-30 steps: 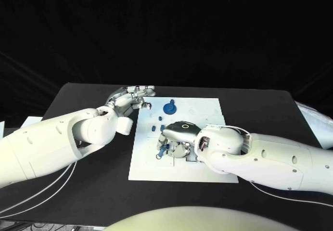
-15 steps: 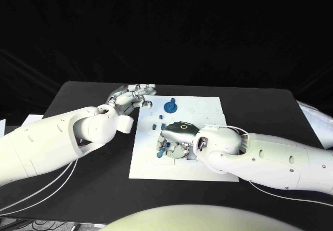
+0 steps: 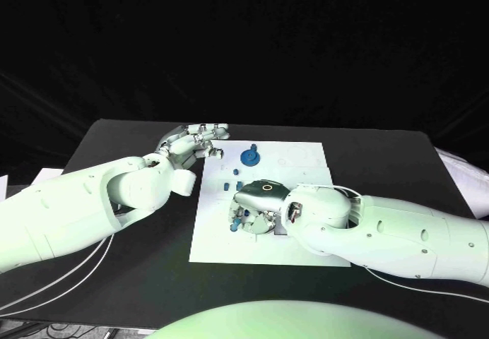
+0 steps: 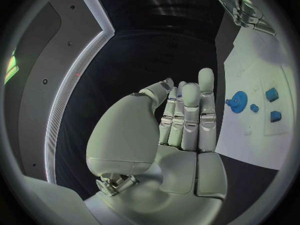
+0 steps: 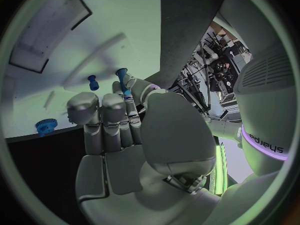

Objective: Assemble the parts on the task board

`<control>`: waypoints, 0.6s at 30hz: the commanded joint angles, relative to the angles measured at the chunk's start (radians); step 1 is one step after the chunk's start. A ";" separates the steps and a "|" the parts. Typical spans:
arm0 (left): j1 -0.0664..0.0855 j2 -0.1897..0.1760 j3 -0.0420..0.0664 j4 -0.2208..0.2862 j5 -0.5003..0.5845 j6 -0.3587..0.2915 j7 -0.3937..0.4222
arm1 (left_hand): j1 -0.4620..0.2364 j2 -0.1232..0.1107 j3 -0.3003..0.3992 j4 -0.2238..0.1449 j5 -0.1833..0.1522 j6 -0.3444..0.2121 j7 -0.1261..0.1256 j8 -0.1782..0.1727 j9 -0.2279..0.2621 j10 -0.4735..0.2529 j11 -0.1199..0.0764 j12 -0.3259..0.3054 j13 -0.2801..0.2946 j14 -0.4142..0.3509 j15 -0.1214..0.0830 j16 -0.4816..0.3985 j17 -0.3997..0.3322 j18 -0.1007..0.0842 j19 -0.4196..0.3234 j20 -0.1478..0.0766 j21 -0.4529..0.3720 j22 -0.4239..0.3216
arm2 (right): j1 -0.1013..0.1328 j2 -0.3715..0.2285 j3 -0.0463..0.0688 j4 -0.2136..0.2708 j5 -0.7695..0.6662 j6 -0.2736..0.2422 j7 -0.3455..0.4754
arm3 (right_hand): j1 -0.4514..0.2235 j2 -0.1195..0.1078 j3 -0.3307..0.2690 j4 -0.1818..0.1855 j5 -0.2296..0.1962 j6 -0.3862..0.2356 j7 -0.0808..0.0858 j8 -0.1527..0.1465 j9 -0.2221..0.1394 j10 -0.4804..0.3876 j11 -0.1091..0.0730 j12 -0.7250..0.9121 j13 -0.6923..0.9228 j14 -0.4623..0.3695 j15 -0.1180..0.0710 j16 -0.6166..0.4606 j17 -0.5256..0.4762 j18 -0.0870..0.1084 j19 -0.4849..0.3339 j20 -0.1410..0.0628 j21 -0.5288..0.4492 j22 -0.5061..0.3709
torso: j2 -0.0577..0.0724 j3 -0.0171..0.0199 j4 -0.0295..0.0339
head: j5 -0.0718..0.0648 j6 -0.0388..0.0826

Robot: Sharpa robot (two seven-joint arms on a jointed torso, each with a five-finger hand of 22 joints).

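The white task board (image 3: 306,162) lies mid-table. My right hand (image 3: 257,206) hovers low over its middle and pinches a blue peg (image 3: 237,224) between thumb and fingers, the peg (image 5: 122,76) pointing down at the board (image 5: 62,45). A second blue peg (image 5: 92,82) stands in the board close by. A blue gear (image 3: 251,155) sits near the far edge, with small blue parts (image 3: 224,187) between it and the right hand. My left hand (image 3: 193,145) hovers at the board's far left corner, fingers straight and holding nothing. The left wrist view has the gear (image 4: 237,101) and blue blocks (image 4: 271,94) beyond my left hand (image 4: 184,117).
Black table (image 3: 408,162) surrounds the board on every side. A dark rectangular recess (image 5: 44,40) marks the board past the right hand's fingers. White papers (image 3: 463,176) lie at the table's right edge.
The right hand has edged slightly to the left with the peg still in its pinch. The left hand has not moved.
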 commanded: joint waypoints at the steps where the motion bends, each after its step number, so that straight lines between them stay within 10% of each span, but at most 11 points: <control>1: 0.000 0.001 0.001 0.002 -0.004 0.021 0.004 | 0.005 0.003 -0.005 0.000 0.004 -0.006 -0.002 0.006 -0.002 -0.008 -0.002 0.003 0.001 -0.003 0.003 -0.003 -0.001 0.010 0.007 0.000 -0.006 -0.001 | -0.003 0.008 -0.005 -0.003 -0.024 0.022 -0.020 | -0.031 -0.016 -0.009 0.007 0.020 -0.047 0.016 -0.030 -0.014 -0.042 0.017 -0.023 -0.005 0.009 0.016 0.007 0.002 -0.008 -0.013 0.009 -0.012 -0.016 | 0.000 -0.0003 -0.0008 | 0.001 0.001; 6: 0.000 0.000 0.001 0.002 -0.004 0.020 0.003 | 0.004 0.004 -0.007 0.000 0.004 -0.007 -0.001 0.007 -0.002 -0.010 -0.002 0.006 0.002 -0.004 0.003 -0.004 -0.004 0.010 0.007 0.000 -0.007 -0.002 | -0.003 0.014 -0.008 -0.005 -0.026 0.017 -0.024 | -0.066 -0.056 -0.042 0.016 0.050 -0.142 0.038 -0.035 -0.032 -0.087 0.039 -0.037 -0.003 0.004 0.033 0.004 -0.006 -0.003 -0.028 0.026 -0.028 -0.042 | 0.000 0.0000 0.0002 | 0.000 0.001; 18: 0.000 0.000 0.001 0.002 -0.004 0.023 0.000 | 0.004 0.004 -0.007 0.000 0.004 -0.007 -0.001 0.007 -0.002 -0.010 -0.002 0.006 0.002 -0.004 0.003 -0.004 -0.004 0.010 0.007 0.000 -0.007 -0.002 | -0.007 0.003 -0.010 0.010 -0.030 -0.069 -0.015 | -0.054 -0.062 -0.114 0.004 0.067 -0.194 0.034 -0.030 -0.030 -0.209 0.046 -0.046 -0.002 -0.034 0.040 -0.050 -0.071 0.015 -0.077 0.031 -0.086 -0.136 | 0.000 0.0008 -0.0006 | 0.000 0.001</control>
